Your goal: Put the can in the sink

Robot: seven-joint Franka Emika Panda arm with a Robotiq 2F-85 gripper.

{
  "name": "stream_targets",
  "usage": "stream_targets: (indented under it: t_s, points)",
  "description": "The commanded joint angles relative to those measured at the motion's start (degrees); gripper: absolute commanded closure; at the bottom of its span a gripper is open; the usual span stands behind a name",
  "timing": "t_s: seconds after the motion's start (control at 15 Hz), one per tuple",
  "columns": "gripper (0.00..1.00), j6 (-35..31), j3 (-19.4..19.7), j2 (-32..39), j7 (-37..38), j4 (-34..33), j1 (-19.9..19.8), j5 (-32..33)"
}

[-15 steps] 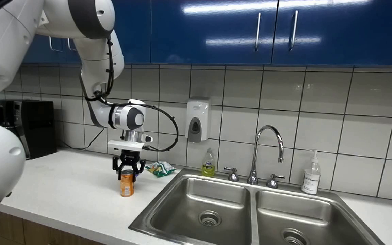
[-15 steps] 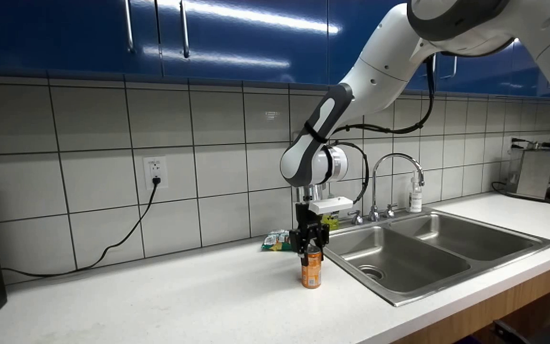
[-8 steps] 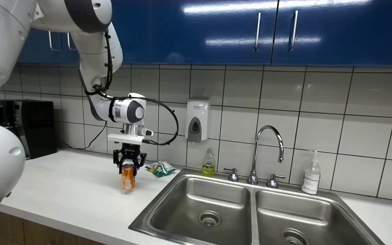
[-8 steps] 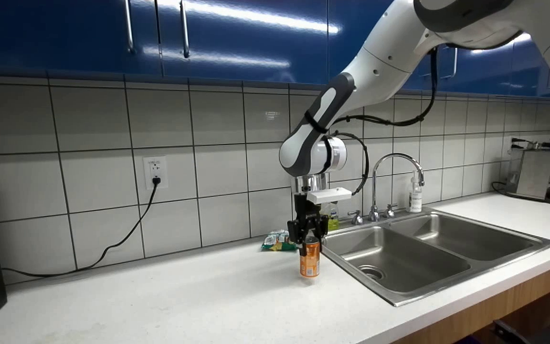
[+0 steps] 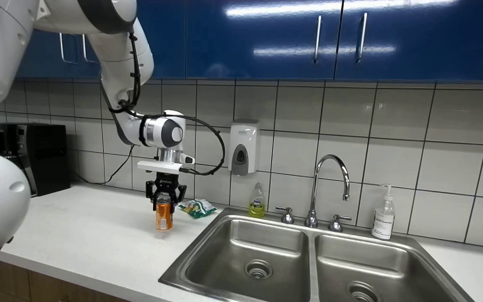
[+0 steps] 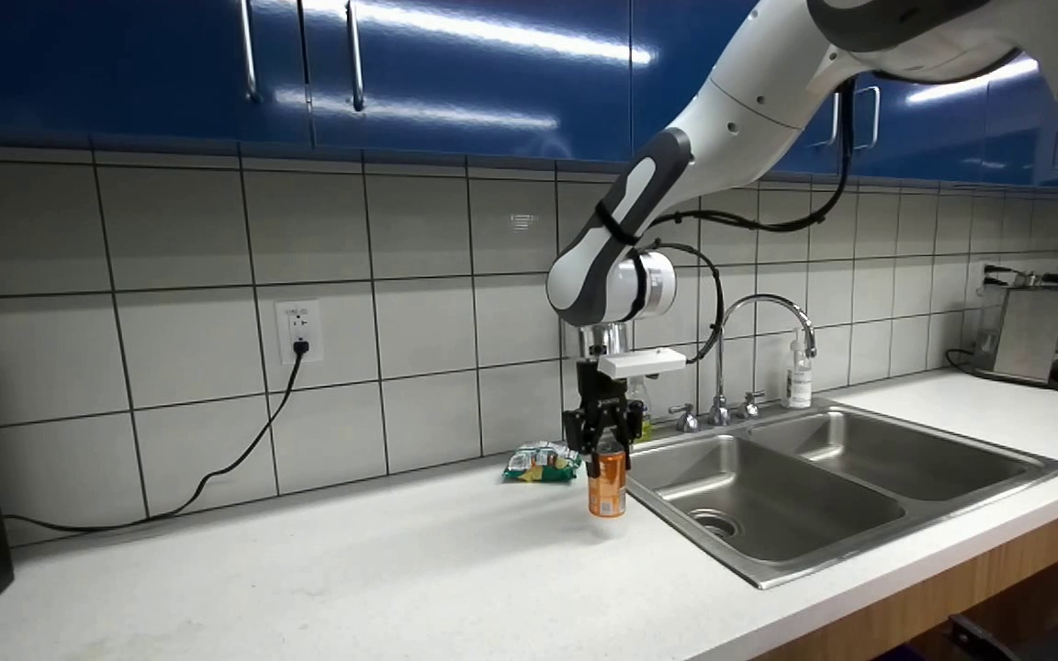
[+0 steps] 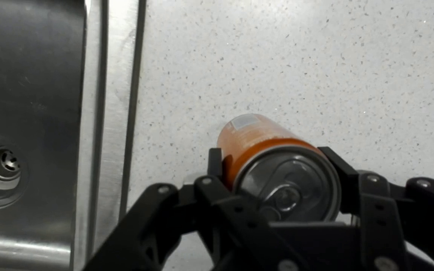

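Observation:
The orange can (image 5: 164, 219) stands upright in my gripper (image 5: 163, 209), held a little above the white counter, left of the sink (image 5: 313, 268). In an exterior view the can (image 6: 608, 487) hangs in the gripper (image 6: 610, 464) beside the near basin of the sink (image 6: 763, 571). In the wrist view the black fingers of the gripper (image 7: 272, 162) press on both sides of the can (image 7: 254, 133); its dark grey metal top faces the camera and is partly covered by the gripper. The steel sink rim (image 7: 115, 113) runs along the left of that view.
A green snack bag (image 5: 198, 208) lies behind the can by the wall. A yellow-green soap bottle (image 5: 257, 203), the curved faucet (image 5: 315, 184) with two handles, and a white pump bottle (image 5: 383, 218) stand along the sink's back edge. A soap dispenser (image 5: 244, 147) hangs on the wall.
The can has risen off the counter with the gripper over the last second. In the last half second, both have also shifted slightly toward the sink. The gripper stays shut on the can.

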State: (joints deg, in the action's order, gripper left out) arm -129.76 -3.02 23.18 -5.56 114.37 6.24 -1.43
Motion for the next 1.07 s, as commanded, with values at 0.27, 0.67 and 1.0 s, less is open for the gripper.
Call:
stream_targets:
  t_s: [0.27,0.67,1.0]
  points:
    - [0.61,0.64,3.6,-2.69,1.74,1.96,-5.66,-0.49]
    - [0.61,0.15,6.68,-3.17,0.87,2.71,-11.21,-2.59]
    - [0.61,-0.14,8.97,-2.01,0.76,2.44,-15.13,-4.2]
